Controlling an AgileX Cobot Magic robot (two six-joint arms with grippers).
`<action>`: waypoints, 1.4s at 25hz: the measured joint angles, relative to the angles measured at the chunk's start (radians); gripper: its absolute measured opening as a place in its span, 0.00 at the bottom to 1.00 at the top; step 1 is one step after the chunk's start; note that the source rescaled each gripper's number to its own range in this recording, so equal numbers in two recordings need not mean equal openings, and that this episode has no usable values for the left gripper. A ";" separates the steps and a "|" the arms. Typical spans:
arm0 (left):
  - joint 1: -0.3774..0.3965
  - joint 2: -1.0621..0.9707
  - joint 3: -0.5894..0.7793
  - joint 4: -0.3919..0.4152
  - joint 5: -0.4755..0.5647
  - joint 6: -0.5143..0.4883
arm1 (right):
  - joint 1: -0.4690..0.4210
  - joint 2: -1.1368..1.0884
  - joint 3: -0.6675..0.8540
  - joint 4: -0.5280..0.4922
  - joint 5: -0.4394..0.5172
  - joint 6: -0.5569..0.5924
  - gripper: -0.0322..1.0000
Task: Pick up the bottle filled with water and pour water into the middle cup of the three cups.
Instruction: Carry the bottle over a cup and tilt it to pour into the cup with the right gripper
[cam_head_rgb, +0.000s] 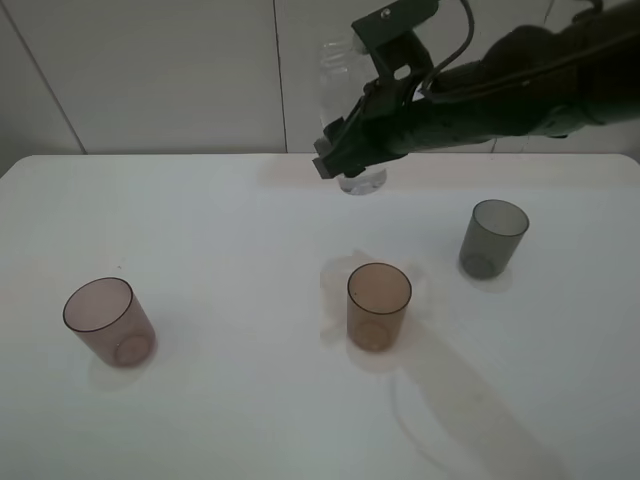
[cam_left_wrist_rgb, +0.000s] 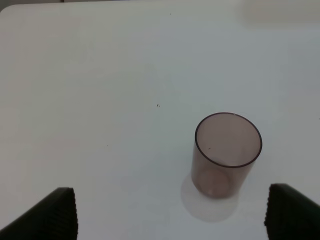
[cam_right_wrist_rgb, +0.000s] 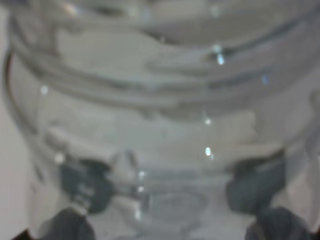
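Observation:
My right gripper (cam_head_rgb: 350, 140) is shut on the clear bottle (cam_head_rgb: 362, 181) and holds it upright in the air above the back middle of the table. The bottle fills the right wrist view (cam_right_wrist_rgb: 160, 100), with the dark fingers (cam_right_wrist_rgb: 82, 185) showing through it on both sides. The amber-brown middle cup (cam_head_rgb: 379, 300) stands upright in front of and below the bottle, apart from it. The pinkish-mauve cup (cam_head_rgb: 108, 320) stands at the front left and the smoky grey cup (cam_head_rgb: 493, 238) at the right. My left gripper (cam_left_wrist_rgb: 172, 215) is open and empty, just short of the pinkish cup (cam_left_wrist_rgb: 227, 150).
The white table (cam_head_rgb: 220, 230) meets a pale wall at the back. A faint pale patch (cam_head_rgb: 338, 282) lies on the table around the amber cup. The right arm (cam_head_rgb: 530, 80) reaches in from the upper right, above the grey cup.

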 joint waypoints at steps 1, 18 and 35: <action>0.000 0.000 0.000 0.000 0.000 0.000 | -0.006 -0.034 0.039 -0.002 0.000 0.004 0.04; 0.000 0.000 0.000 0.000 0.000 0.000 | -0.093 -0.459 0.358 -0.786 0.429 0.804 0.04; 0.000 0.000 0.000 0.000 0.000 0.000 | 0.127 -0.425 0.379 -1.051 0.596 0.888 0.04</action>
